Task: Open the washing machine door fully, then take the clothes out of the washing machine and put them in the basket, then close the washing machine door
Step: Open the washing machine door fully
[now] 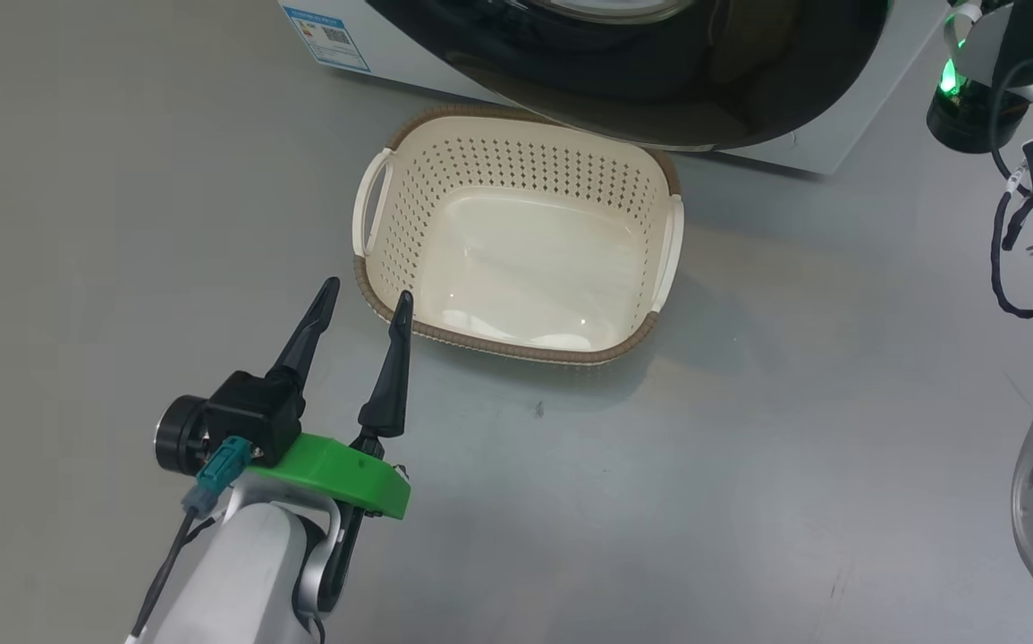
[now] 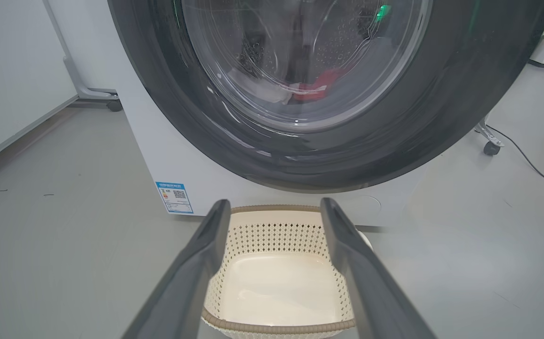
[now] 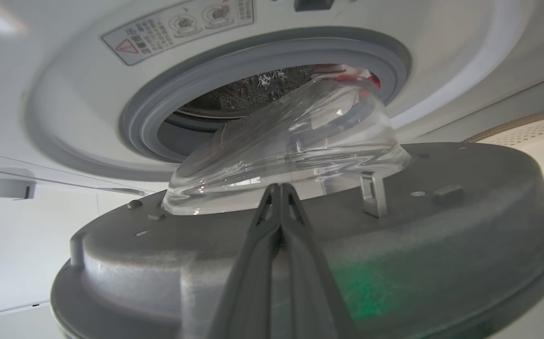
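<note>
Two grippers, one door ajar, clothes not yet out.
Spread, empty left gripper [image 1: 367, 289] hovers just beside basket [image 1: 516, 347]; door [image 1: 659, 89] round, rigid, glossy, likely slippery, best pushed at its rim, glass bowl facing drum [image 3: 253, 87]; clothes [image 2: 316, 87] judged soft, light, lying inside; right gripper [image 3: 280, 188] pressed together at the door's inner face.

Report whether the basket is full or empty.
Empty: the basket shows a bare cream bottom in the head and left wrist views; nothing lies in it.
</note>
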